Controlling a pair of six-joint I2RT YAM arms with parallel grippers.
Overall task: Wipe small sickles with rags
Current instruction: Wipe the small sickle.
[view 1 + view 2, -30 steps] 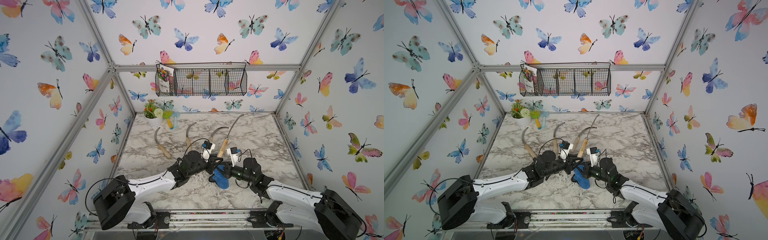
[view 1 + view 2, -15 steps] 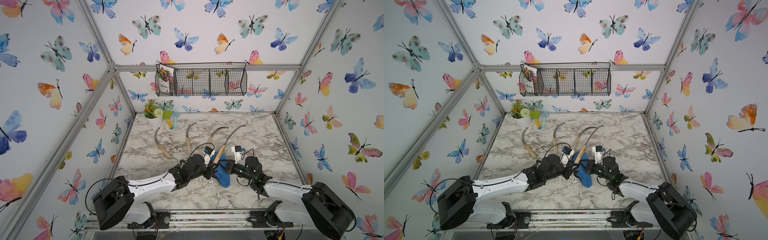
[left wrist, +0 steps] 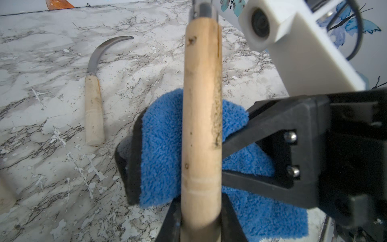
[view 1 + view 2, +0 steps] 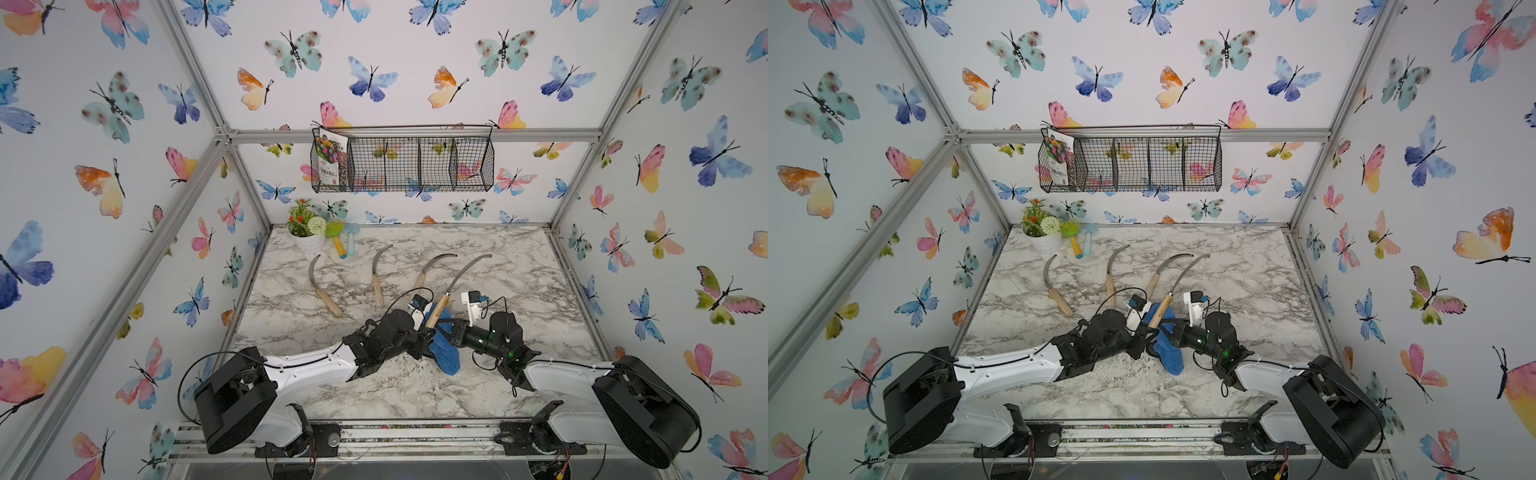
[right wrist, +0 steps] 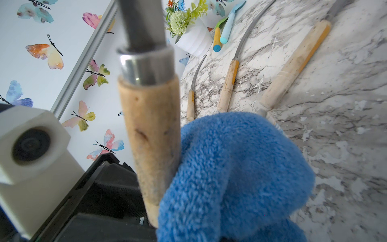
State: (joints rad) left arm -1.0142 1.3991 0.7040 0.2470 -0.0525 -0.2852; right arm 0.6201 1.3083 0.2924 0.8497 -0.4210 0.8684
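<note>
Lowered since a second ago, one sickle sits clamped in the left fingers; right fingers pinch the one blue rag against its handle. Three sickles lie on the surface.

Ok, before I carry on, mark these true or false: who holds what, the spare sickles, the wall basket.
1. The left gripper grips a sickle by its wooden handle. True.
2. The blue rag lies loose on the table. False: the right gripper is shut on it, against that handle.
3. Three other sickles lie on the table. True.
4. The wire basket is empty. False: a flower-printed packet stands in an end compartment.
</note>
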